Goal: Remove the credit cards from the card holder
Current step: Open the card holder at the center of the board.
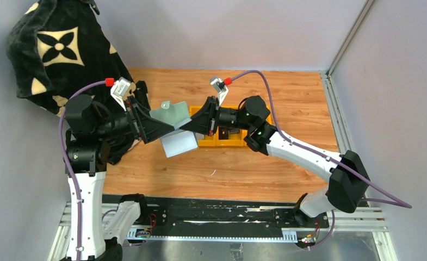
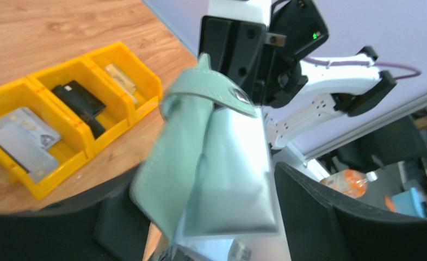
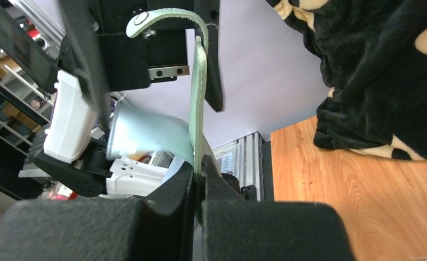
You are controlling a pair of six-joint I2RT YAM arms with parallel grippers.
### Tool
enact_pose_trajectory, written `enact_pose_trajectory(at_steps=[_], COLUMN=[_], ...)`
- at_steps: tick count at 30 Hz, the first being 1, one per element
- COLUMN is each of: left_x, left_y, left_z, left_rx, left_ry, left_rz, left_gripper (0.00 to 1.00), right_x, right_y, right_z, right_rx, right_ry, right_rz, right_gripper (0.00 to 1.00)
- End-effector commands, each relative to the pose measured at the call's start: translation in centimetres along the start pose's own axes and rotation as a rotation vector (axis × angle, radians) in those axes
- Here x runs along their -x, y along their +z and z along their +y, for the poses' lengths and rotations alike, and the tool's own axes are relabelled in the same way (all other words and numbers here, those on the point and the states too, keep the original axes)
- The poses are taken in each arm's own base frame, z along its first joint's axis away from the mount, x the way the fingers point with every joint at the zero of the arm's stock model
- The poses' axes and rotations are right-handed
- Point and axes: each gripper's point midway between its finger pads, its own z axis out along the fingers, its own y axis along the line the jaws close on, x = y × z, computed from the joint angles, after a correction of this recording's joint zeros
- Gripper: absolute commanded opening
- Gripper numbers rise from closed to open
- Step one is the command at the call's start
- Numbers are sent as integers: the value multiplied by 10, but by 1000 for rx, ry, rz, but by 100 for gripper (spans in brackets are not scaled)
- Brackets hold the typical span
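Card holder [image 1: 170, 115] up in the air over the tabletop [image 1: 287, 98], open, strung between the two claws, just left of the yellow bin [image 1: 224, 144]. Green flap on the far side, pale sleeve flap hanging on the near side; fold line running roughly left to right, from claw to claw.

Right claw [image 1: 189, 124] clamped tight on the right edge of the green flap, seen edge-on in its wrist view, snap tab [image 2: 238, 97] curling over on top.

Left claw [image 1: 165, 129] at the left end, jaws spread wide with the holder between them; no clear pinch visible.

Grey cards [image 2: 20, 138] lying in an end compartment of the bin. Cannot tell whether any cards sit in the sleeves.

Likely next: with the right claw carrying the holder, left claw nearer the pale sleeve side, so any pull or re-grip best made along the fold line, toward the left.
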Motion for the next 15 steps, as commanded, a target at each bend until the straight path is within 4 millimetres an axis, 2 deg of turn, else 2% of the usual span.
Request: enact_pose_trajectory(at_steps=[1, 3, 6, 8, 11, 15], left_x=[0, -2, -8, -11, -11, -8], left_y=[-6, -8, -13, -15, -16, -13], left_z=[-5, -10, -16, -12, 1, 15], left_rx=[28, 13, 5, 34, 95, 130], left_ry=[151, 194, 290, 351, 374, 348], left_rz=[14, 22, 18, 7, -4, -1], left_gripper=[91, 99, 100, 99, 90, 69], right_x=[21, 22, 22, 21, 20, 13], right_y=[-6, -7, -4, -2, -2, -2], right_z=[3, -3, -6, -3, 3, 13], right_rx=[6, -16, -31, -25, -11, 34], right_ry=[57, 105, 155, 166, 153, 137], right_rz=[-33, -23, 7, 25, 36, 64], right_gripper=[0, 0, 0, 0, 0, 0])
